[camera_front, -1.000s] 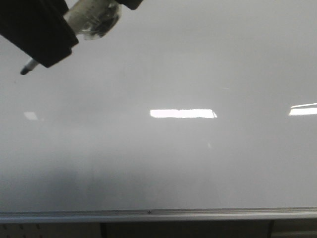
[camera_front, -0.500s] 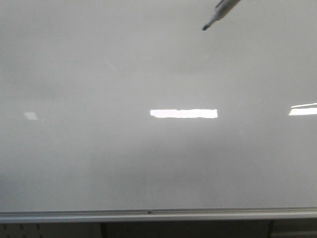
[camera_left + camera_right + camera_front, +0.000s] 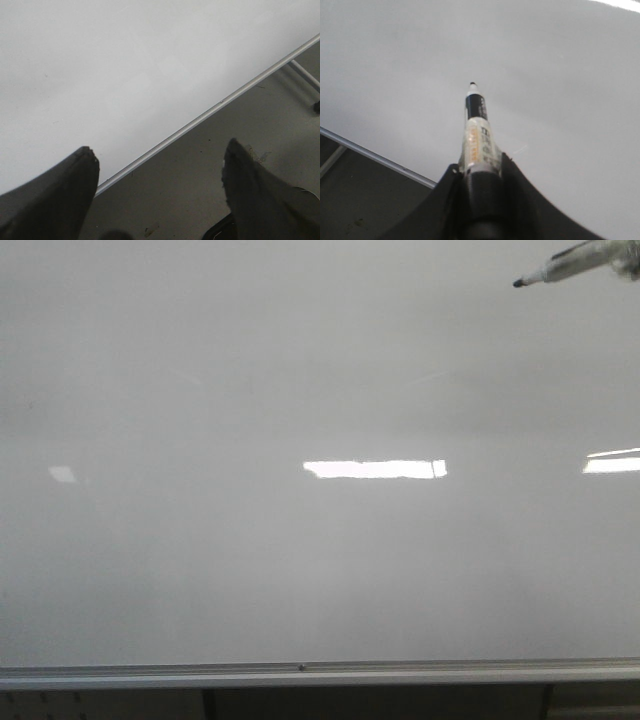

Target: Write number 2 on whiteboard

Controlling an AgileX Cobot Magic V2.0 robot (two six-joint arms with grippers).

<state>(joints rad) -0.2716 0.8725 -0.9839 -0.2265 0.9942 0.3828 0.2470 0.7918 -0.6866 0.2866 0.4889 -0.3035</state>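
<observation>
The whiteboard [image 3: 300, 560] fills the front view, glossy white with a silver-grey frame along its near edge; no number 2 shows on it. A marker [image 3: 560, 270] with a black tip pokes in at the top right, its tip over the board. My right gripper [image 3: 481, 167] is shut on the marker [image 3: 479, 135], whose tip points out over the whiteboard [image 3: 560, 75]. My left gripper [image 3: 160, 155] is open with nothing between its fingers, hovering over the whiteboard's [image 3: 100, 65] frame edge [image 3: 200, 117] and the grey floor beside it.
Bright light reflections [image 3: 372, 469] lie across the board's middle and right side. Below the frame [image 3: 300, 674] are dark table legs. Grey floor [image 3: 200, 190] lies beyond the board's edge in the left wrist view, and a dark floor [image 3: 360, 200] in the right wrist view.
The marker has swept from the upper left across to the upper right of the front view, and the black arm that held it is now out of that view.
</observation>
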